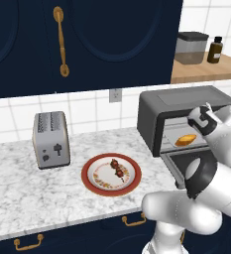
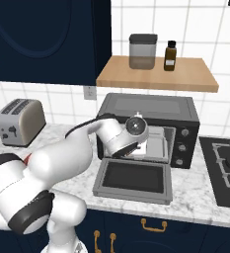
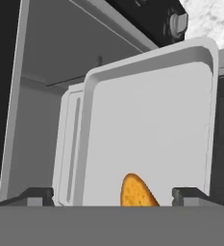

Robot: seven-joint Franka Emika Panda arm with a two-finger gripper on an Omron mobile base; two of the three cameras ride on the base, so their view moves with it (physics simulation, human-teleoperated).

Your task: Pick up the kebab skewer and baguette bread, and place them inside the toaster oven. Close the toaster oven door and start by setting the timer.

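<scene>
The toaster oven (image 1: 179, 101) stands at the right of the counter with its toaster oven door (image 2: 133, 179) dropped flat open. The baguette bread (image 1: 186, 139) lies on the pale tray (image 3: 152, 125) inside the oven. My gripper (image 3: 113, 194) is at the oven mouth, open. Its fingertips (image 3: 36, 194) stand wide on either side of the baguette bread (image 3: 135, 192) and do not touch it. The kebab skewer (image 1: 118, 168) rests on a red-rimmed plate (image 1: 89, 174) to the left of the oven. The oven's knobs (image 2: 184, 143) are on its right front.
A silver two-slot toaster (image 1: 51, 139) stands left of the plate. A black stove top (image 2: 225, 168) lies right of the oven. Above the oven is a wooden shelf (image 2: 156, 74) with a canister (image 2: 142, 50) and a brown bottle (image 2: 170, 55). Dark blue cabinets hang overhead.
</scene>
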